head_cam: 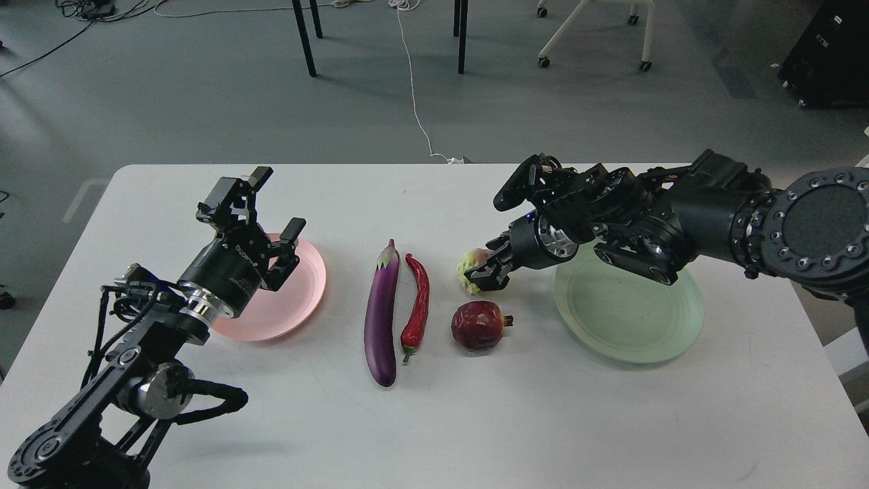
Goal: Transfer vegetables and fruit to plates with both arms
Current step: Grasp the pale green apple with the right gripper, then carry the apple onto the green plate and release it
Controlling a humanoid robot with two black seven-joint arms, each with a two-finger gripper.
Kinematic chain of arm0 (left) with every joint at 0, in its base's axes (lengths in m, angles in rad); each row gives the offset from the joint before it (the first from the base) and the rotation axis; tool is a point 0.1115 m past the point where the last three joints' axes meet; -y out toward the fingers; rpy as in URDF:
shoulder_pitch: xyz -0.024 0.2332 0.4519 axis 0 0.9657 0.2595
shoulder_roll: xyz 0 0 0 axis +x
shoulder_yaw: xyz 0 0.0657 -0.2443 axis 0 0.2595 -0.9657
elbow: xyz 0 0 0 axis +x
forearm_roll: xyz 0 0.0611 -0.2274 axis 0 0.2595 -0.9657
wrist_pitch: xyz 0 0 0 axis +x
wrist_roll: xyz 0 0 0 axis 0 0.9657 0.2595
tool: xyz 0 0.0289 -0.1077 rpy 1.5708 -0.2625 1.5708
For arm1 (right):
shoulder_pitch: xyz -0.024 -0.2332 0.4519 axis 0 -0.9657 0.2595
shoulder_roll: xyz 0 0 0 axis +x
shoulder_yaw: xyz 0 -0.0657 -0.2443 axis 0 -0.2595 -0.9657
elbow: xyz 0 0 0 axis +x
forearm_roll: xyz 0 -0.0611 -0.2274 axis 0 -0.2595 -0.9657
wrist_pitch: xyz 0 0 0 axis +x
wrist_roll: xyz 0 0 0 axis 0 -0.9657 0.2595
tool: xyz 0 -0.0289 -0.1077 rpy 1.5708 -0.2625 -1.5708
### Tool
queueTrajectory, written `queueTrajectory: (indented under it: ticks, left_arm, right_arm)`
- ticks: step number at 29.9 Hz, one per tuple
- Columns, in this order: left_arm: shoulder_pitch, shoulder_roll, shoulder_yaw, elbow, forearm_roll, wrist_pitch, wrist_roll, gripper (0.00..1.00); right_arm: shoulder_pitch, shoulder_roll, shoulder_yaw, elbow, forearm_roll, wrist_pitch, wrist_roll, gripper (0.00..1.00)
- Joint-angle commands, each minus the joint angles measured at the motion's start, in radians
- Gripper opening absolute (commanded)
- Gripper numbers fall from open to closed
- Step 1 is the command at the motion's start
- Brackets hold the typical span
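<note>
Right gripper [490, 268], reaching leftward over the green plate [628, 326], has its fingers around the yellow-green fruit [472, 267] (full contact unclear). Left gripper [271, 207], fingers apart, hangs above the pink plate [299, 299]. Glossy eggplant [381, 316], red chili [417, 302] and dark pomegranate [478, 326] lie between the plates on the table [543, 421].
</note>
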Motion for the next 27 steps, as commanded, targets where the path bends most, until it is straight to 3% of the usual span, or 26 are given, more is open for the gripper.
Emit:
queueTrajectory:
  ticks: [1, 5, 9, 19, 20, 21, 23, 24, 27]
  left_arm:
    - [0.000, 0.003, 0.000, 0.000, 0.000, 0.000, 0.000, 0.98]
    - [-0.002, -0.003, 0.003, 0.000, 0.001, 0.000, 0.000, 0.98]
    - [-0.002, -0.006, 0.009, 0.000, 0.002, 0.000, 0.002, 0.98]
    - [-0.002, -0.017, 0.012, -0.002, 0.005, 0.000, 0.002, 0.98]
    - [-0.002, -0.016, 0.012, -0.005, 0.005, 0.000, 0.002, 0.98]
    - [-0.002, -0.014, 0.012, -0.009, 0.005, 0.000, 0.000, 0.98]
    - [0.000, -0.013, 0.012, -0.011, 0.005, 0.000, 0.000, 0.98]
    - [0.000, -0.013, 0.012, -0.011, 0.005, 0.000, 0.002, 0.98]
    - [0.001, -0.016, 0.012, -0.011, 0.006, 0.000, 0.000, 0.98]
  right_arm:
    - [0.096, -0.103, 0.000, 0.086, -0.007, -0.003, 0.000, 0.36]
    - [0.163, -0.263, -0.015, 0.204, -0.111, -0.001, 0.000, 0.37]
    - [0.144, -0.395, -0.021, 0.219, -0.205, -0.001, 0.000, 0.37]
    - [0.009, -0.466, -0.026, 0.177, -0.207, -0.009, 0.000, 0.42]
    - [0.002, -0.462, -0.025, 0.172, -0.207, -0.012, 0.000, 0.45]
    - [-0.004, -0.459, -0.025, 0.170, -0.205, -0.021, 0.000, 0.55]
    - [-0.007, -0.459, -0.021, 0.169, -0.205, -0.047, 0.000, 0.88]
    - [-0.008, -0.458, -0.018, 0.167, -0.205, -0.061, 0.000, 0.98]
    - [-0.011, -0.461, -0.015, 0.172, -0.205, -0.066, 0.000, 0.97]
